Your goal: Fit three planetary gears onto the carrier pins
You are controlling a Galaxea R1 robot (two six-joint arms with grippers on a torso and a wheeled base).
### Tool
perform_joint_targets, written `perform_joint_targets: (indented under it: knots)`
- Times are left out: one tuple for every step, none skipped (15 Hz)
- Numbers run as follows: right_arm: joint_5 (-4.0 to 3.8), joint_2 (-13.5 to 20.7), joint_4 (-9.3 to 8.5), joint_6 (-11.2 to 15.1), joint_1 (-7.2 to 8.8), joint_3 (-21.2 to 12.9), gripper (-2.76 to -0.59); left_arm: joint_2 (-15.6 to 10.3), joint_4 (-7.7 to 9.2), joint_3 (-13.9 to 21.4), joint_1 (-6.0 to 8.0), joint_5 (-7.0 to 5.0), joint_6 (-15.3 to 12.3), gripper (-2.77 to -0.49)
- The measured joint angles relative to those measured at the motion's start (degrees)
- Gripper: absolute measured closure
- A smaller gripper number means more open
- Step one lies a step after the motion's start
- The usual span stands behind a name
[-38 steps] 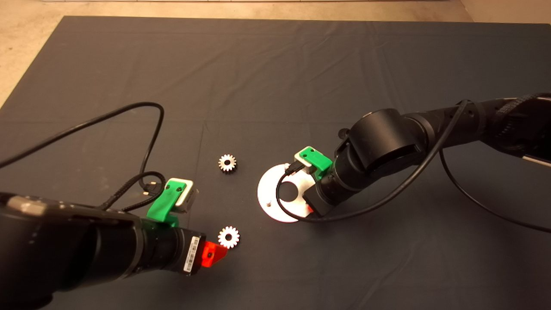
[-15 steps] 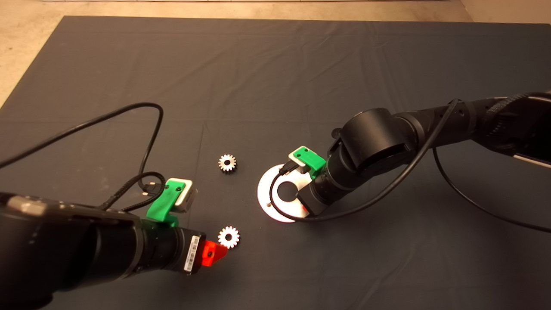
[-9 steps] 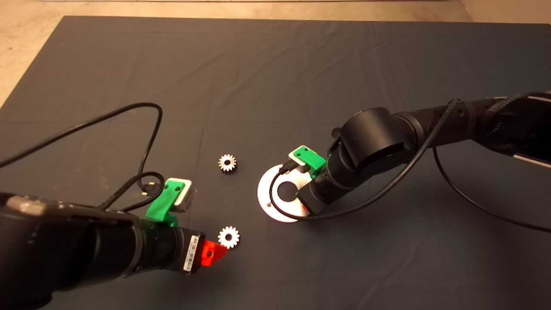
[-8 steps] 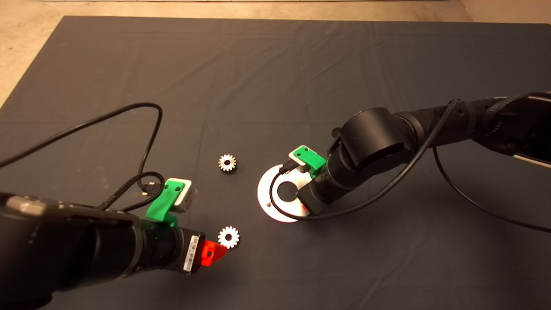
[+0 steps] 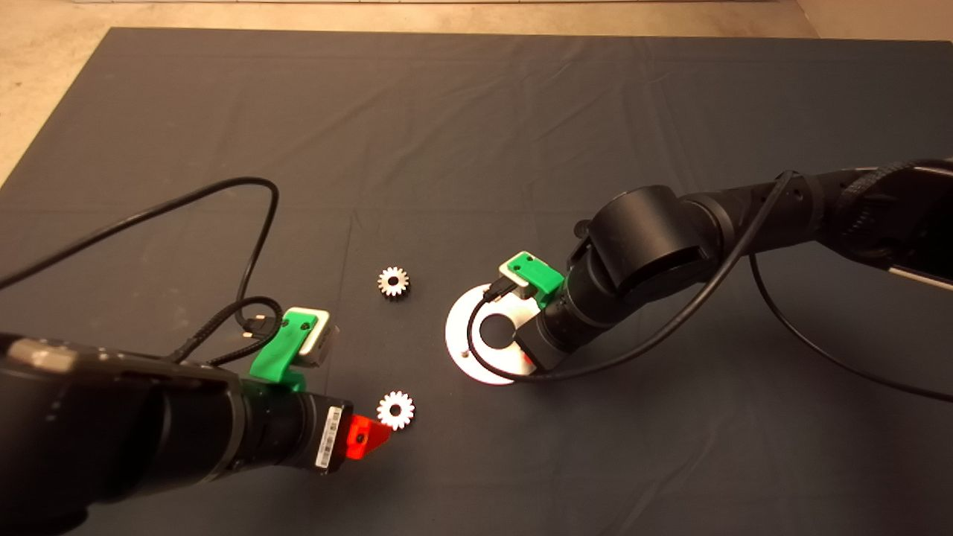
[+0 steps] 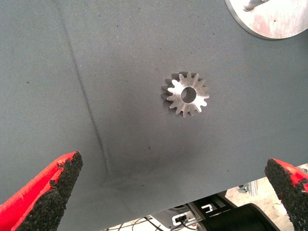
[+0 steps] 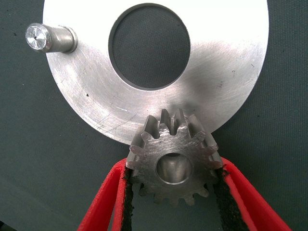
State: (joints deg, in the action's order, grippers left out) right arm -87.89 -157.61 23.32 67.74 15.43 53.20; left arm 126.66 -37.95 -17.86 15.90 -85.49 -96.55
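In the right wrist view, my right gripper [image 7: 173,169] is shut on a planetary gear [image 7: 173,161], which it holds over the near edge of the silver disc [image 7: 226,91]. One carrier pin [image 7: 47,38] stands free on the disc's left side. No pin sits in the held gear's bore. From above, the right gripper [image 5: 530,361] hangs over the disc [image 5: 460,331]. My left gripper [image 6: 172,163] is wide open above a second gear [image 6: 186,94] lying flat on the mat. A third gear [image 5: 392,282] lies left of the disc.
A black cable [image 5: 253,246] loops over the mat left of the gears, ending in a plug near the left wrist. The right arm's cable [image 5: 476,335] arcs across the disc. Beige floor [image 5: 30,67] shows beyond the mat's far and left edges.
The right arm shifted a little left and back over the disc with its gear, then held still. The left arm and both loose gears stayed almost in place.
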Motion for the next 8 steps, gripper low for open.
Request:
perform_joint_targets:
  knots:
    - [0.0,0.0,0.0,-0.1,0.0,0.0,-0.99,0.0,0.0,0.0,0.0,0.0,0.0,-2.76]
    - [0.0,0.0,0.0,-0.2,0.0,0.0,-0.99,0.0,0.0,0.0,0.0,0.0,0.0,-2.76]
    - [0.02,0.0,0.0,-0.3,0.0,0.1,-0.99,0.0,0.0,0.0,0.0,0.0,0.0,-2.76]
    - [0.08,0.0,0.0,-0.4,0.0,0.2,-0.99,0.0,0.0,0.0,0.0,0.0,0.0,-2.76]
    - [0.09,0.0,0.0,-0.5,0.02,0.2,-0.99,0.0,0.0,0.0,0.0,0.0,0.0,-2.76]
    - [0.11,0.0,0.0,-0.6,0.02,0.3,-0.99,0.0,0.0,0.0,0.0,0.0,0.0,-2.76]
    - [0.16,0.0,0.0,-0.7,0.02,0.3,-0.99,0.0,0.0,0.0,0.0,0.0,0.0,-2.76]
    - [0.16,0.0,0.02,-0.7,0.01,0.3,-0.99,0.0,0.0,0.0,0.0,0.0,0.0,-2.76]
